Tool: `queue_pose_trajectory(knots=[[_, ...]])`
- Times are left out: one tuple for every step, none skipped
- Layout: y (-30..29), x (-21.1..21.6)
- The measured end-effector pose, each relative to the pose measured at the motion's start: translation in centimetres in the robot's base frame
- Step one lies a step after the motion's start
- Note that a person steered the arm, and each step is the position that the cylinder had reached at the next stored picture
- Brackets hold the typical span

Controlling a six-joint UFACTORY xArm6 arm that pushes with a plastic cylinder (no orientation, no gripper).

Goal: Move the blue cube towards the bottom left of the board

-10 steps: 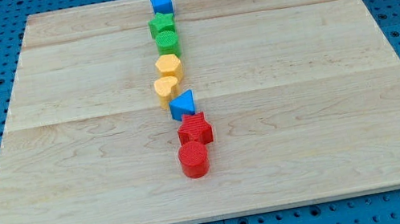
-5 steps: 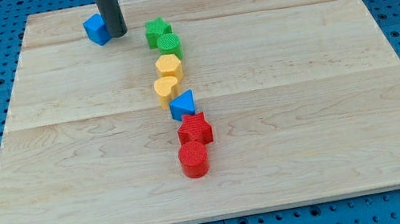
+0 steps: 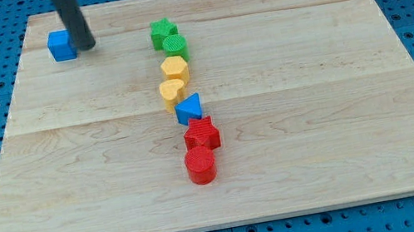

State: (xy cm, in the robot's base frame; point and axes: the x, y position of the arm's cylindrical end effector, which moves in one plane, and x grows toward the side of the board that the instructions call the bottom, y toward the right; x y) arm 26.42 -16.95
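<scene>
Blue cube (image 3: pixel 60 45) sitting near board's (image 3: pixel 325 164) top-left corner; my tip (image 3: pixel 86 47) apparently touching its right side, gripping nothing.

Eight blocks are sitting on the wooden board (image 3: pixel 341 110): two blue, namely the blue cube (image 3: pixel 60 45) and a blue triangular block (image 3: pixel 189 108); two green, a green star (image 3: pixel 163 31) and a green cylinder (image 3: pixel 175 48); two yellow blocks (image 3: pixel 175 68) (image 3: pixel 173 93); and two red, a red star (image 3: pixel 202 134) and a red cylinder (image 3: pixel 200 166).

blue cube (image 3: pixel 60 45) | green star (image 3: pixel 163 31) | red cylinder (image 3: pixel 200 166) | pale wood-grain board (image 3: pixel 316 114)
</scene>
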Motion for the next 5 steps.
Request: queue_pose_trajectory(knots=[[-1.1,-6.1],[-4.4,0.0],[-4.6,6.9],[-1.7,12.3],[0.2,17.8]])
